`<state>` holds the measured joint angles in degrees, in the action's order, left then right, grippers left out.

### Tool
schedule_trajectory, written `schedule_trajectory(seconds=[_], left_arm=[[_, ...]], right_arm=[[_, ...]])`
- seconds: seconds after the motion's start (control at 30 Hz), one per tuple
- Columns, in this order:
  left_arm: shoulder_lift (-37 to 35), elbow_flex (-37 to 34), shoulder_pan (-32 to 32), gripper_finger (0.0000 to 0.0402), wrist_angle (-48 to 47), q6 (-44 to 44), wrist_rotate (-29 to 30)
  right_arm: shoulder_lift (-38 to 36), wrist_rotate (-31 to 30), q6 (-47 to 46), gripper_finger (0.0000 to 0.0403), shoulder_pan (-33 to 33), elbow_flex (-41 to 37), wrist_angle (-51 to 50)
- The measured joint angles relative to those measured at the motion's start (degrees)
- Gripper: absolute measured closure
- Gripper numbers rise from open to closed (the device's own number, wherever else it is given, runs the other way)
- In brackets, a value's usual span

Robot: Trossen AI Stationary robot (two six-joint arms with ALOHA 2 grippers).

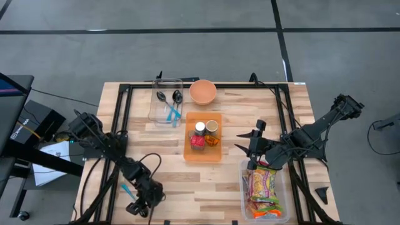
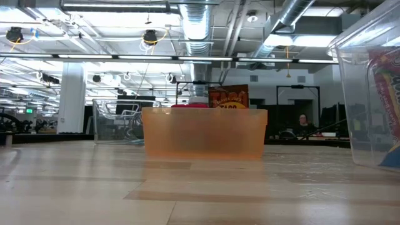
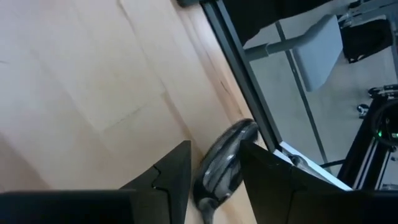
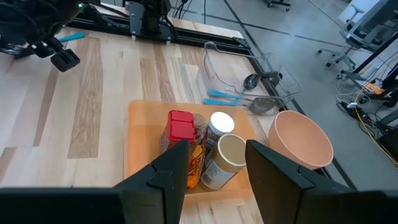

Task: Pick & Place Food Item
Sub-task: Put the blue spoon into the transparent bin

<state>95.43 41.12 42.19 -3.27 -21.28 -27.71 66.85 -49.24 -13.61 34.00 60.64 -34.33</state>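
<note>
On a pale wooden table (image 1: 225,181), the left gripper (image 3: 214,177) has its jaws part open around a spoon (image 3: 225,163); the right gripper (image 4: 217,171), jaws apart and empty, hovers short of the orange tray (image 4: 140,134) of food jars (image 4: 221,158).

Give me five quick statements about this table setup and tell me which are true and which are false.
1. The left pincer has a spoon between its fingers. True.
2. The pink bowl sits inside the orange tray. False: it stands on the table beyond the tray, beside the clear box of spoons.
3. The right pincer grips a snack packet. False: its fingers are apart with nothing between them, near the bin of snack packets.
4. The orange tray holds a jar with a red lid. True.
5. The clear box of spoons is empty. False: spoons with blue handles lie in it.
</note>
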Motion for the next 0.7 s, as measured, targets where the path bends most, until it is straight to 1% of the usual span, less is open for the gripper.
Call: schedule_trajectory(seconds=[0.17,0.27,0.4,0.57,0.7], left_arm=[[2.89,-0.02,0.16,0.0271,3.59,0.04,-0.32],[4.93,0.06,0.16,0.0271,4.82,0.67,-2.25],[5.59,0.15,0.20,0.0277,5.33,2.71,-2.79],[5.17,0.04,0.11,0.0312,5.19,3.22,-2.21],[5.18,-0.02,-0.19,0.0356,4.63,5.09,-1.75]], right_arm=[[0.00,0.19,0.00,0.0249,0.00,-0.02,0.02],[0.00,0.36,0.00,0.0249,0.00,0.00,0.00],[0.00,0.89,0.00,0.0249,0.00,0.00,0.02],[0.00,1.25,0.00,0.0249,-0.02,-0.02,0.02],[0.00,1.27,0.00,0.0249,-0.02,-0.01,0.00]])
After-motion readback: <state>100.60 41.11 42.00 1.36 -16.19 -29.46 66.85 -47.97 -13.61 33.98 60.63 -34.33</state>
